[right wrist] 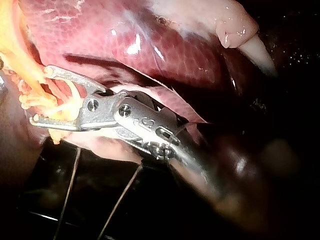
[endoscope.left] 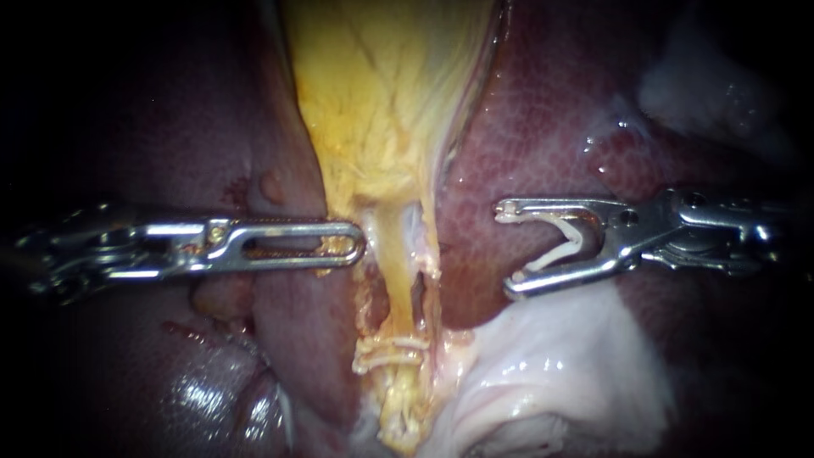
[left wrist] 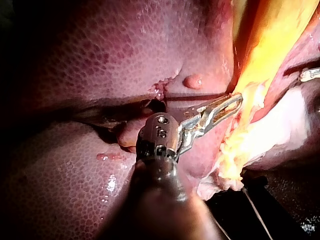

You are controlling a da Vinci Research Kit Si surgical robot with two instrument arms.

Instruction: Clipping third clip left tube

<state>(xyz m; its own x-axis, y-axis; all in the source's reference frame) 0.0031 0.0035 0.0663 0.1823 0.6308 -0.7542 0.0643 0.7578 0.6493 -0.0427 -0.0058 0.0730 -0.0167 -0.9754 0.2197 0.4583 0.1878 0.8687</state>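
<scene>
1. Over the liver [endoscope.left: 543,144], well right of the tubes, my right instrument [endoscope.left: 507,246] holds its jaws wide around an open white clip [endoscope.left: 568,242].
2. My left instrument [endoscope.left: 356,244] seems clamped on yellow tissue [endoscope.left: 373,127] beside the left tube [endoscope.left: 388,254].
3. Reaching across could catch the right tube [endoscope.left: 426,263] or crowd the placed clips [endoscope.left: 390,349].

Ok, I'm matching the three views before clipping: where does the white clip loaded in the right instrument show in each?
Endoscope view: the white clip sits in the tip of the right instrument, right of the yellow tissue.
Left wrist view: clip not discernible; only the right instrument shows, beyond the yellow tissue.
Right wrist view: white clip in its own instrument's tip, beside the yellow tissue.
Shared landmark: the yellow tissue.
</scene>
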